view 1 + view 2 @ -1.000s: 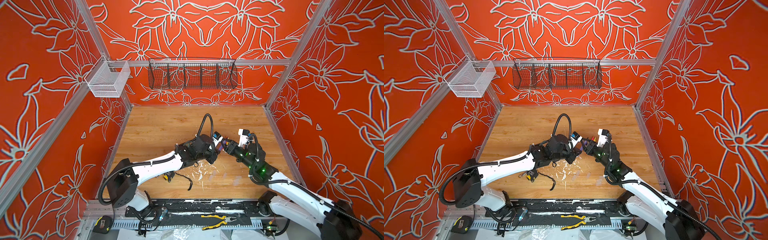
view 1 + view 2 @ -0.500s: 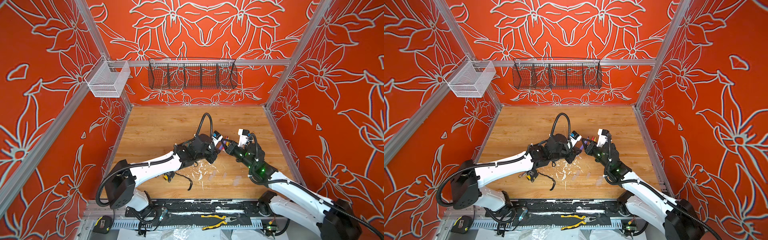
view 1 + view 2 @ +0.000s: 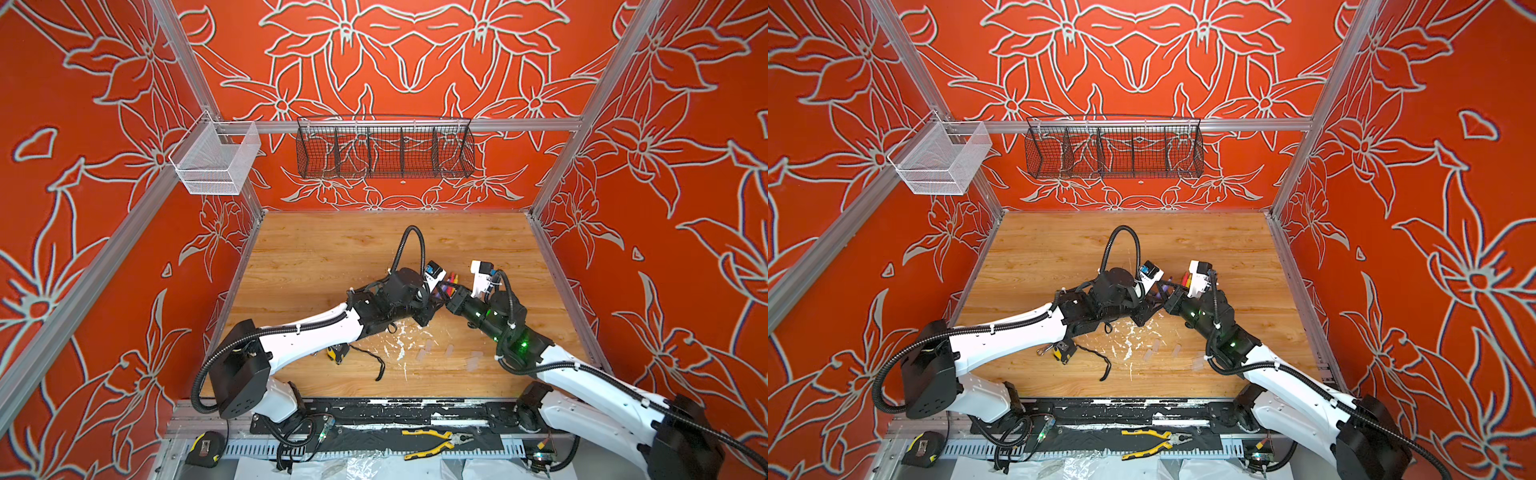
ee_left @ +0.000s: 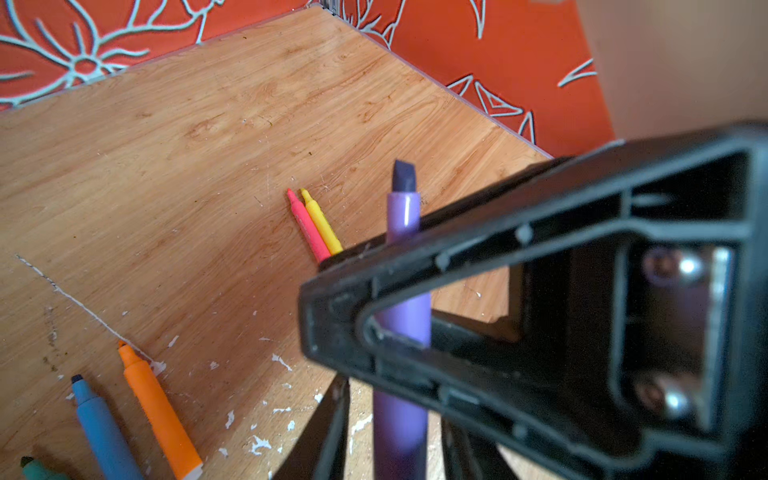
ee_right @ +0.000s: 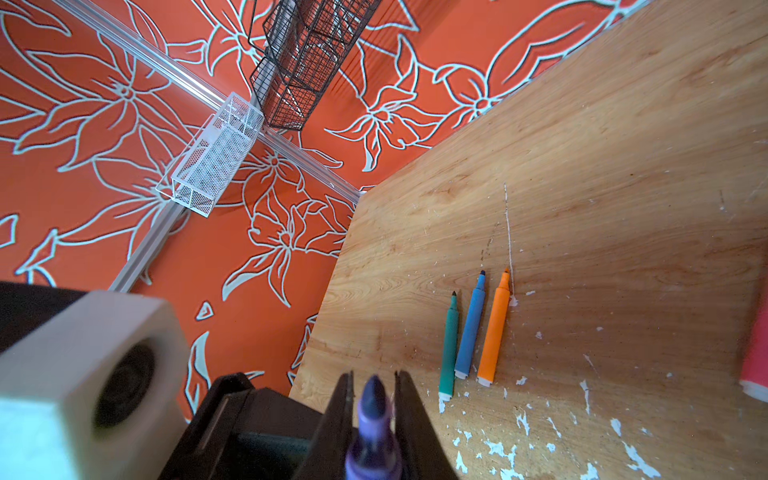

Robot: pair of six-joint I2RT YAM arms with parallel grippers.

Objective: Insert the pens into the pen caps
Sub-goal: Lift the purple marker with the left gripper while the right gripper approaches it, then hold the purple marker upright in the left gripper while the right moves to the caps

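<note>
Where the arms meet over the table [image 3: 332, 249], the right gripper [image 5: 372, 384] is clamped on the purple pen [image 4: 402, 216]; the left gripper [image 4: 395, 411] has its jaws slightly apart around the barrel. The pen's long axis runs upright in both wrist views, chisel tip up. The teal pen [image 5: 449, 345], blue pen [image 5: 471, 328] and orange pen [image 5: 494, 332] lie parallel, tips toward the back wall; clear pen caps [image 3: 449, 350] lie nearer the front.

Shows purple pen [image 4: 404, 216] crossing behind black gripper finger [image 4: 478, 257]; pink pen [image 4: 306, 226] and yellow pen [image 4: 322, 224] touching on wooden table [image 4: 187, 166]; orange pen [image 4: 158, 407], blue pen [image 4: 104, 428], teal pen [image 4: 37, 469] well apart from them.
</note>
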